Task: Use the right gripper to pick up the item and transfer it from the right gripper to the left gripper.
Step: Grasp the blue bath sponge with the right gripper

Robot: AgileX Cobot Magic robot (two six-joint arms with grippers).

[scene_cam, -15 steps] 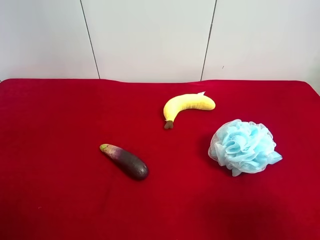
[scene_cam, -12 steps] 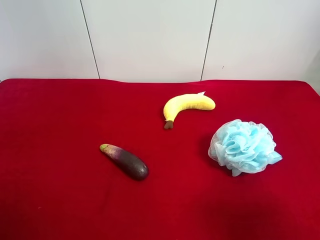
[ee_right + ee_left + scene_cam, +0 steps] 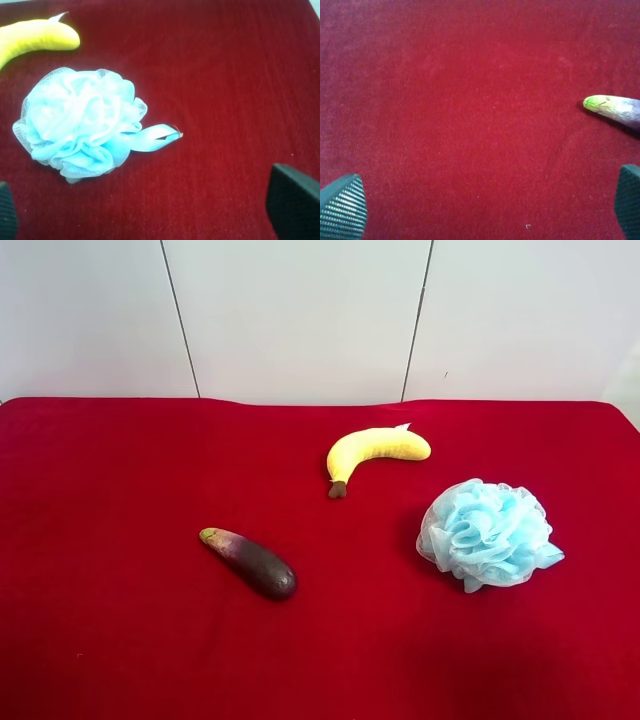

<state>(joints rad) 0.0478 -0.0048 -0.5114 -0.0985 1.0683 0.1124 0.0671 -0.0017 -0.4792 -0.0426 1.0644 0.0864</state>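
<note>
A yellow banana (image 3: pixel 375 450) and a dark purple eggplant (image 3: pixel 250 562) lie well apart on a red cloth (image 3: pixel 120 490), seen from the high camera. The banana sits at about 1 o'clock from the cloth's centre, its brown stem end turned toward 7 o'clock. The eggplant lies at 9 o'clock, green cap pointing to 10 o'clock. A white panelled wall (image 3: pixel 300 320) with two dark seams stands at 12 o'clock.
</note>
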